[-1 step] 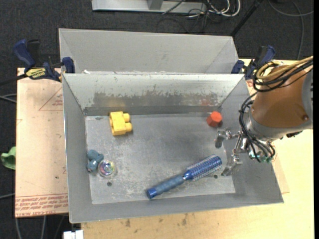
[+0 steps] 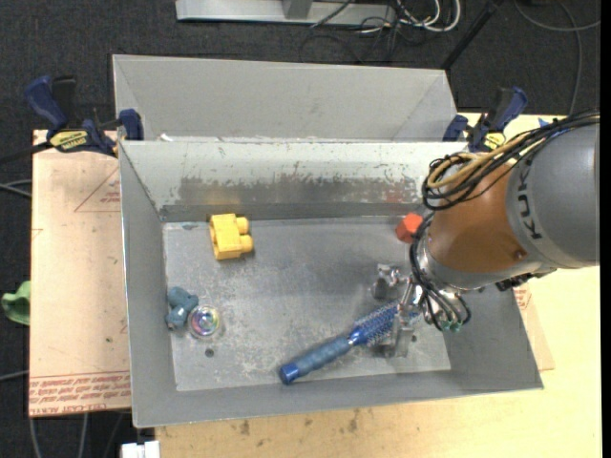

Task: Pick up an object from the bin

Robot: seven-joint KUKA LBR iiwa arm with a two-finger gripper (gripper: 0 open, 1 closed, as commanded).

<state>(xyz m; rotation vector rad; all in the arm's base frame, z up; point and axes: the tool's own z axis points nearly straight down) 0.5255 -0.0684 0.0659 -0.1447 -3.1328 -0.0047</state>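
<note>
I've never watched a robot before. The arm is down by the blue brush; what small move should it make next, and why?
Probably a slight drop onto the blue brush's bristled end to grasp it. The gripper is right at that end, near the bin's front right, while the yellow block lies far off at the back left.

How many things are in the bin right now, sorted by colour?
Yellow: 1, the block
Blue: 2, the brush and a small figure
Clear: 1, the shiny ball
Orange-red: 1, a piece half behind the arm
Total: 5
</note>
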